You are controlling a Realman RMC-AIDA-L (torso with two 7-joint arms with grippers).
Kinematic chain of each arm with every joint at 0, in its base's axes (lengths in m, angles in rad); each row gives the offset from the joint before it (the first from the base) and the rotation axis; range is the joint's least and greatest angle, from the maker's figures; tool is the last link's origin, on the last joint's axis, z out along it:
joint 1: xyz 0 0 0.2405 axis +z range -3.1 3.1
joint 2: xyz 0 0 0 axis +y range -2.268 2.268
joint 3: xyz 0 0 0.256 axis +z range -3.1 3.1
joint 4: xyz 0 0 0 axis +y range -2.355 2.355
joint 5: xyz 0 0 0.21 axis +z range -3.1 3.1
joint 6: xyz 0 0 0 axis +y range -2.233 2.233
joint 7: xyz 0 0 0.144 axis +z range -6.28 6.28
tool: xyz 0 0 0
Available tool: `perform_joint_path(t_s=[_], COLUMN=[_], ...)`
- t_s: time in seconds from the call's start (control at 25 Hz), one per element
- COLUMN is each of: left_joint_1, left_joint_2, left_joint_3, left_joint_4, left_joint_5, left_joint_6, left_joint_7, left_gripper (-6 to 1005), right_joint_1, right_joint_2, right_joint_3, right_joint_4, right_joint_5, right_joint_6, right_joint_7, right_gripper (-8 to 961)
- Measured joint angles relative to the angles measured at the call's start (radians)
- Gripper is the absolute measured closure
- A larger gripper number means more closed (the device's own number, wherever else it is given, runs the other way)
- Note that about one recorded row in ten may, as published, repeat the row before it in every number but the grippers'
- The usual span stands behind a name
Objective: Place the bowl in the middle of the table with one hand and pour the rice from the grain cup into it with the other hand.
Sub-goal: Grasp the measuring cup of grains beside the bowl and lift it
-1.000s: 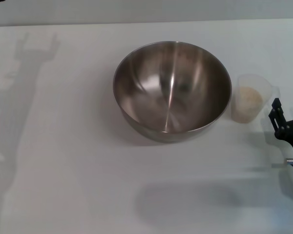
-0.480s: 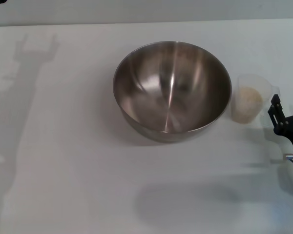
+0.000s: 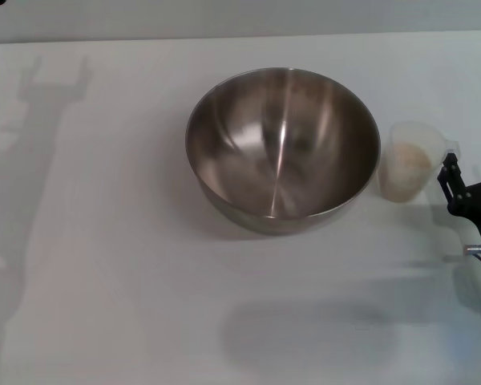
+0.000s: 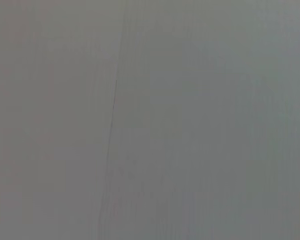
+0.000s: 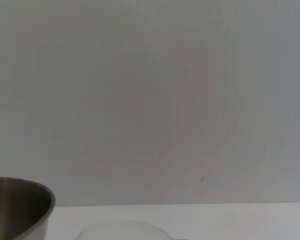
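Bowl (image 3: 282, 144) sits empty mid-frame on the white bench (image 3: 104, 265). Grain cup (image 3: 413, 160) with rice (image 3: 409, 163) stands just right of it. Right gripper (image 3: 470, 172) at right edge beside cup, fingers spread apart, grasping nothing. Left gripper out of sight.

A bare test bench: plain white table (image 3: 104, 281), blank grey wall (image 5: 150, 100).

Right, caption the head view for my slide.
Right gripper open beside the rice-filled grain cup, empty bowl mid-table.
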Motion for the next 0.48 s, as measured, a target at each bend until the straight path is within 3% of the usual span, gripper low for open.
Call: perform_joint_path(t_s=[0.48], left_joint_1=[0.002], left_joint_2=[-0.002], left_joint_3=[-0.012], left_joint_4=[0.000], left_joint_5=[0.000], left_joint_6=[0.001], left_joint_7=[-0.001], left_gripper=[167], right_joint_1=[0.019], right_joint_2=[-0.001], right_joint_3=[0.015], right_joint_4=[-0.015], right_joint_5=[0.000], right_joint_6=[0.019], right_joint_7=[0.000], right_gripper=[315])
